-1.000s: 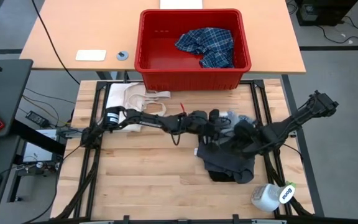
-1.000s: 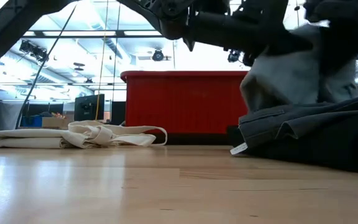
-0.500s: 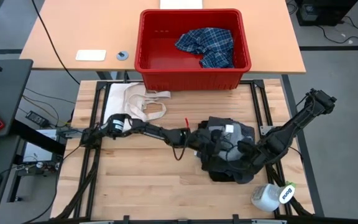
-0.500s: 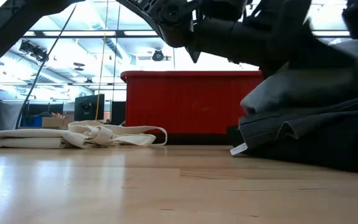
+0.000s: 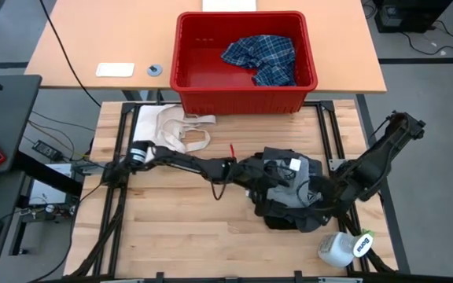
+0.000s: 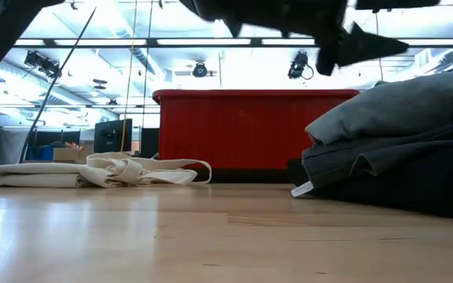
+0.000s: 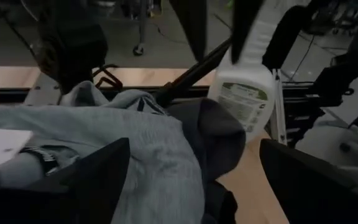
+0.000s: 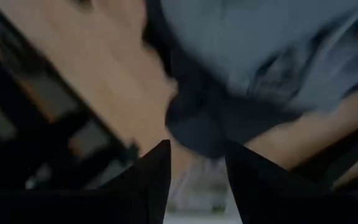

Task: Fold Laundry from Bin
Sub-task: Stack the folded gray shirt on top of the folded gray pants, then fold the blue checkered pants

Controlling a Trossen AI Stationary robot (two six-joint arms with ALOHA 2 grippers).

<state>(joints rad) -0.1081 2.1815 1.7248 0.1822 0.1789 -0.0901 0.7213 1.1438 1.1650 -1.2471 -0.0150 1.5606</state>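
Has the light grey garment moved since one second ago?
Yes. The light grey garment came down onto the dark pile, now below the bin rim.

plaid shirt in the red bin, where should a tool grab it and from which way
Probably straight down from above: the plaid shirt lies crumpled in the right half of the red bin, whose walls block any side approach. Pinch a raised fold near the middle of the heap, away from the wall. The left tool looks nearer that side than the right tool; both hang over the folded pile.
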